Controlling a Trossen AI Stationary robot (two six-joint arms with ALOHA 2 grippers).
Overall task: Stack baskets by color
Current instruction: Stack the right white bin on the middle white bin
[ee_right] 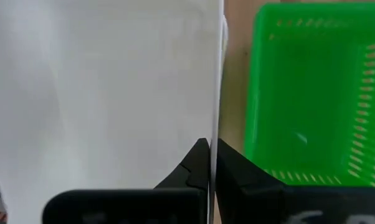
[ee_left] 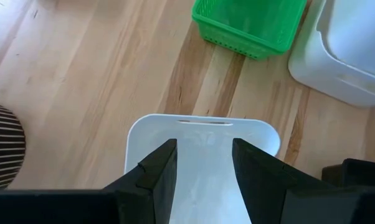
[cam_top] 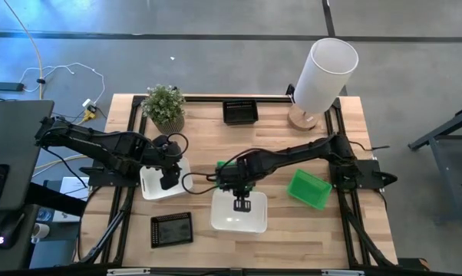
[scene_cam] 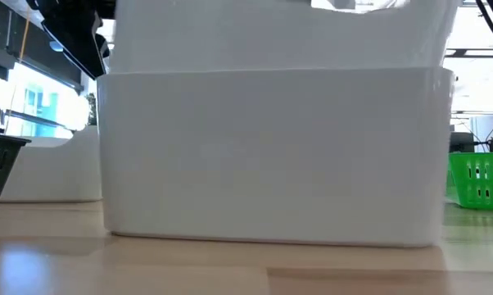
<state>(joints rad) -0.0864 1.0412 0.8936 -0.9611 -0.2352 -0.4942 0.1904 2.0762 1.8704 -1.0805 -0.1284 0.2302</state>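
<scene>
A white basket (scene_cam: 271,156) stands on the table near the front middle, with a second white basket (scene_cam: 279,37) sunk partly into it. My right gripper (cam_top: 241,203) is above them, shut on the upper basket. Just beyond them, under my right arm, lies a green basket (ee_right: 312,93). My left gripper (cam_top: 168,178) stands open over a third white basket (ee_left: 200,134) at the left, its fingers above the basket's inside; I cannot see them touch it. My right gripper pinches the upper white basket's thin side wall (ee_right: 219,106), the one facing the green basket, one finger inside and one outside. The fingers come from above, pointing steeply down. The basket's lower part is inside the lower white basket; whether it rests there is hidden.
Another green basket (cam_top: 308,188) lies tilted at the right. One black basket (cam_top: 240,112) is at the far middle, another (cam_top: 171,228) at the near left. A potted plant (cam_top: 164,103) and a tall white lamp (cam_top: 323,73) stand along the far edge.
</scene>
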